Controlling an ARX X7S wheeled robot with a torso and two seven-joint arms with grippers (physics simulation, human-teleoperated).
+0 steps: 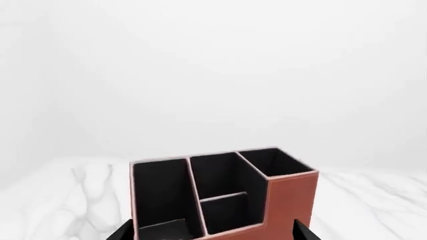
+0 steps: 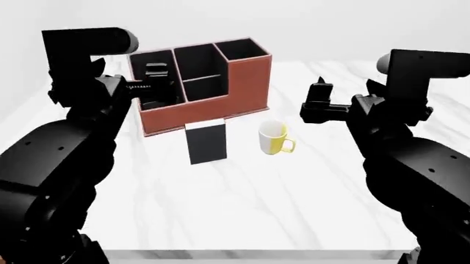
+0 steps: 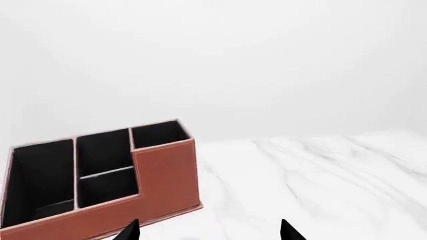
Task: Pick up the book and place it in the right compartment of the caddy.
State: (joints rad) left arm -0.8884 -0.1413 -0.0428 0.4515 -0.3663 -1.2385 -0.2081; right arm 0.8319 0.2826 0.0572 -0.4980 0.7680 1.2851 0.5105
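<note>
Your book (image 2: 206, 142) stands upright on the white marble table (image 2: 242, 203), about in the middle between the left and right edges and closer to the far edge than to the near one. It is just in front of the box (image 2: 202, 107), and I cannot tell if the two touch. The yellow mug (image 2: 274, 138) stands just beside the book, toward the right edge, with its handle turned to the right.

The box sits near the far edge, more to the left side. Its right compartment (image 2: 242, 49) is the tall narrow one at the end nearer to the right edge; the wide section is at the other end and the split sections lie between.

Your left gripper (image 2: 156, 82) hangs in front of the wide section; in its wrist view only two dark tips show, apart from each other. Your right gripper (image 2: 318, 102) hangs above the table, to the right of the mug, well apart from the book. Its two tips (image 3: 130, 231) are apart too, with nothing between them.
</note>
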